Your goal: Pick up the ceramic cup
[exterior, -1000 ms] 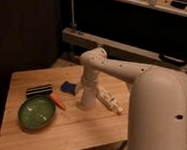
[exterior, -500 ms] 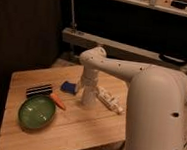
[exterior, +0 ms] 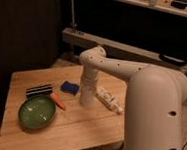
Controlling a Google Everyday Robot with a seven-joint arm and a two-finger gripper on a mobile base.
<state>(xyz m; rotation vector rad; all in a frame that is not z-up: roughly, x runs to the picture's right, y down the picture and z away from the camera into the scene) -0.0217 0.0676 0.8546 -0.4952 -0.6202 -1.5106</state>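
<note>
the white arm comes straight down over the wooden table (exterior: pixel 85 136), its hand (exterior: pixel 86 102) low between a blue packet (exterior: pixel 70 87) and a long white package (exterior: pixel 109 100). whether the hand is apart or together cannot be told. the ceramic cup cannot be made out, hidden around the hand. a green bowl (exterior: pixel 36 115) sits well apart.

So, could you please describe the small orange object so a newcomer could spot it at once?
On the wooden table, find the round green bowl toward the picture's left. The orange object lies by its upper right rim, left of the gripper above the tabletop. It alone is orange and slim; the blue item behind is blocky, the striped one flat.
</note>
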